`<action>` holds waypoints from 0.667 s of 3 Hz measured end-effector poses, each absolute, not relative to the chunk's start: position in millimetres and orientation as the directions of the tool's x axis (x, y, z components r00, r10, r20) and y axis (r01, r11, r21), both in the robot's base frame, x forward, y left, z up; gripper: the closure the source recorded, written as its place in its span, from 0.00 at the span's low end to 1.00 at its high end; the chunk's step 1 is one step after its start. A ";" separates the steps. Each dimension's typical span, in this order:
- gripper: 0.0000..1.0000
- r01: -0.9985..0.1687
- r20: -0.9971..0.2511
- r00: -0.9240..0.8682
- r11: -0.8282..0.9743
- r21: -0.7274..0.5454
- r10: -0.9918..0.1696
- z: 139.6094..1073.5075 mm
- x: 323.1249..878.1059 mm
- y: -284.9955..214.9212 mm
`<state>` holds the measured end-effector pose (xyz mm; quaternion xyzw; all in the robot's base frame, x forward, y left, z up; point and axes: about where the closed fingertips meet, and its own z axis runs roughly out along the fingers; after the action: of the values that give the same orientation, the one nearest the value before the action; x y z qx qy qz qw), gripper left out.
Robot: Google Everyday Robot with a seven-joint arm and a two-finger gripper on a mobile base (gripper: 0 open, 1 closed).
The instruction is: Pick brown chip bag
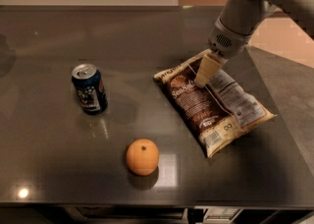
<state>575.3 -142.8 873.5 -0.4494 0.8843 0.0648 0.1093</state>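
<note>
On the dark tabletop [54, 164] the brown chip bag [216, 107] lay right of centre, long axis running far-left to near-right. We held our claw [201, 82] over its far end; its opening we could not tell.

One brown chip bag [198, 107], one blue drink can [89, 88] and one orange [142, 156] share a single dark desk [54, 164]. One robot hand [201, 83], the only one in view, hangs over the bag's upper end.
</note>
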 end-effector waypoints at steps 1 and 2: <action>0.77 -0.825 -0.268 -0.548 0.565 0.014 -0.792 886.0 573.5 -139.0; 0.99 -0.848 -0.289 -0.509 0.529 0.011 -0.810 905.9 572.3 -134.6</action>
<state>572.3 -134.6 905.9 -0.4792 0.8654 0.0756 0.1253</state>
